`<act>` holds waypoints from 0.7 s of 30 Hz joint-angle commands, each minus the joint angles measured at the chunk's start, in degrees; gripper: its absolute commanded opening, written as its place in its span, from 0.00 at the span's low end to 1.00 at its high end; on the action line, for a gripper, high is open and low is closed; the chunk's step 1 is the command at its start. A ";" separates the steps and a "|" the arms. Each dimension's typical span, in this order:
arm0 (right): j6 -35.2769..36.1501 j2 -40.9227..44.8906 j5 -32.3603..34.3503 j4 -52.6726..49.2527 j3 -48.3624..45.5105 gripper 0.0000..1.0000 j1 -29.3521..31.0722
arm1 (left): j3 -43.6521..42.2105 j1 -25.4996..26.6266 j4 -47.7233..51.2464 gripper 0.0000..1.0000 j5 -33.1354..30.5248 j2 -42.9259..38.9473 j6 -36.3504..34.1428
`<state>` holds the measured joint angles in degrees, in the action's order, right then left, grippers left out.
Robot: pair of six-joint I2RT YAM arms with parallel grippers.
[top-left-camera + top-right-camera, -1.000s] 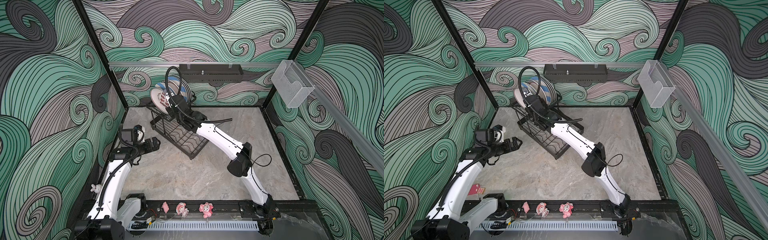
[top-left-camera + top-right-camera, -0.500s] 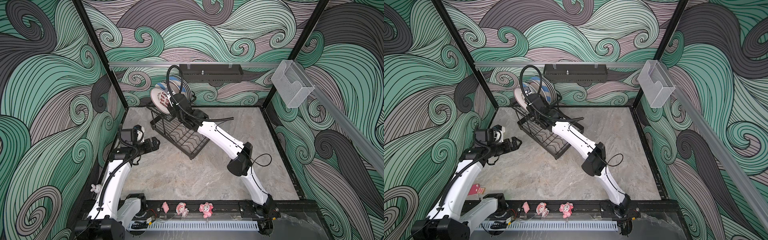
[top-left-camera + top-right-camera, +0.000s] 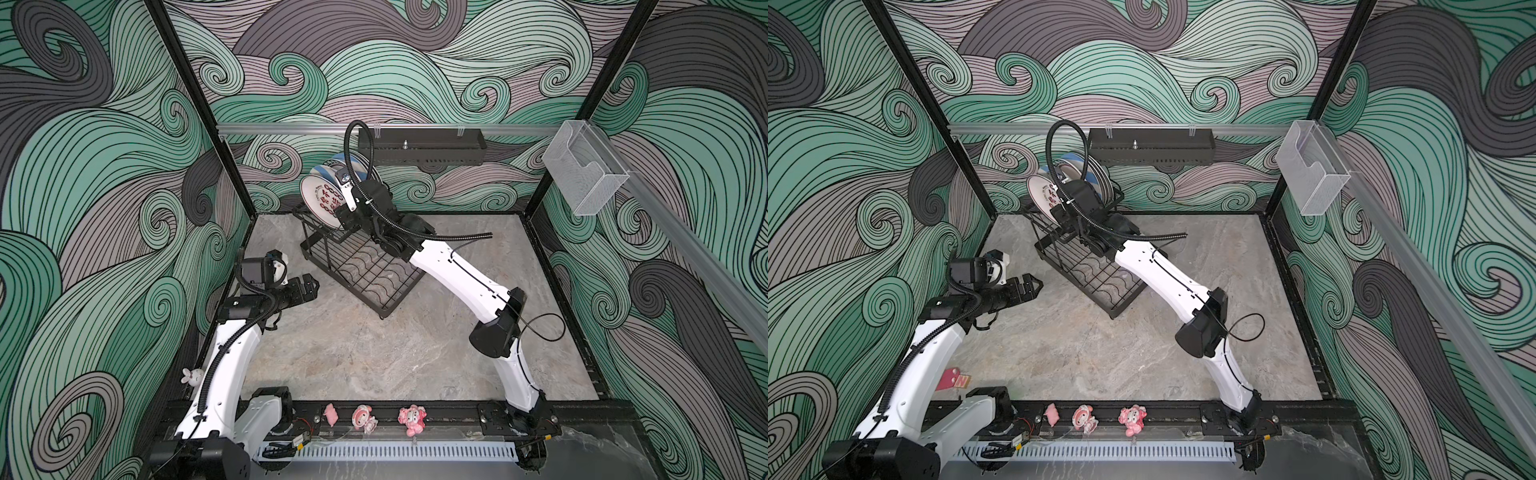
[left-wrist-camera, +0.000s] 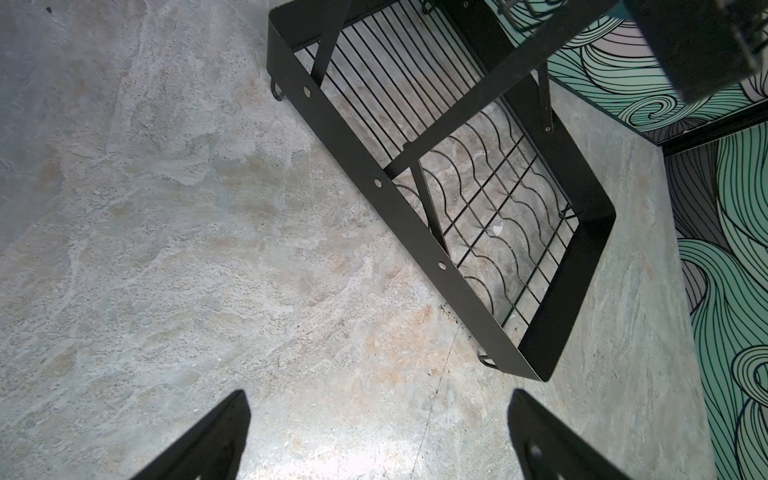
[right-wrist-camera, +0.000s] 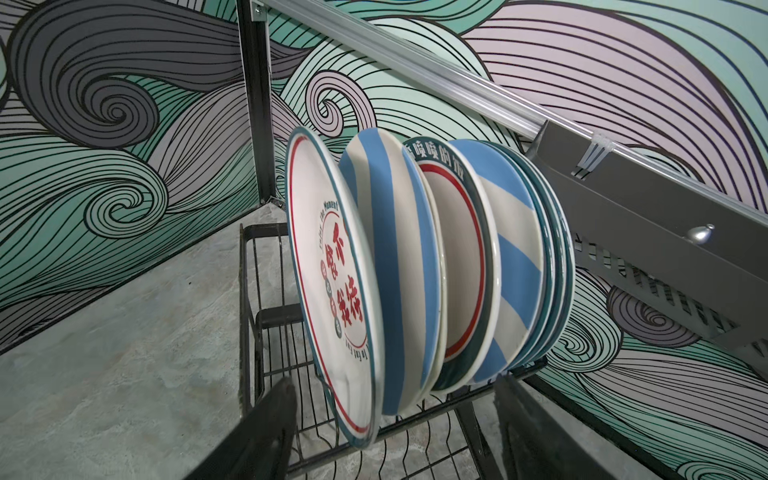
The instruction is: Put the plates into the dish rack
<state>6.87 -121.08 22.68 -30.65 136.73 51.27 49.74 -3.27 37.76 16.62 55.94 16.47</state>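
Over the marbled tabletop [image 3: 332,353] within wave-patterned walls [image 3: 415,83], left pincer [image 4: 378,395] and right pincer [image 5: 395,378] both gape empty

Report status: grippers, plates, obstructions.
Left gripper open, empty. Right gripper open at lower edge of white red-lettered round plate. Round patterned plates upright in upper basket of black wire dish rack. No obstruction seen.

Right hand [image 5: 395,384] jaws spread apart, seemingly released front plate [image 5: 328,266]

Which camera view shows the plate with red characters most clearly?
The right wrist view: the plate with red characters stands close, on edge, its print readable. Both top views show it small, partly behind the right arm. The left wrist view lacks it.
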 commanded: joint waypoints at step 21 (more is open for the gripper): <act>-9.60 52.14 5.90 40.55 -98.09 1.00 -38.04 | -20.78 -1.55 -48.66 0.99 -34.72 9.69 -5.47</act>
<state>-3.81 -71.48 25.76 -2.13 41.39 15.75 31.55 -4.14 0.40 -15.94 64.34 16.47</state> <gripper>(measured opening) 0.998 0.986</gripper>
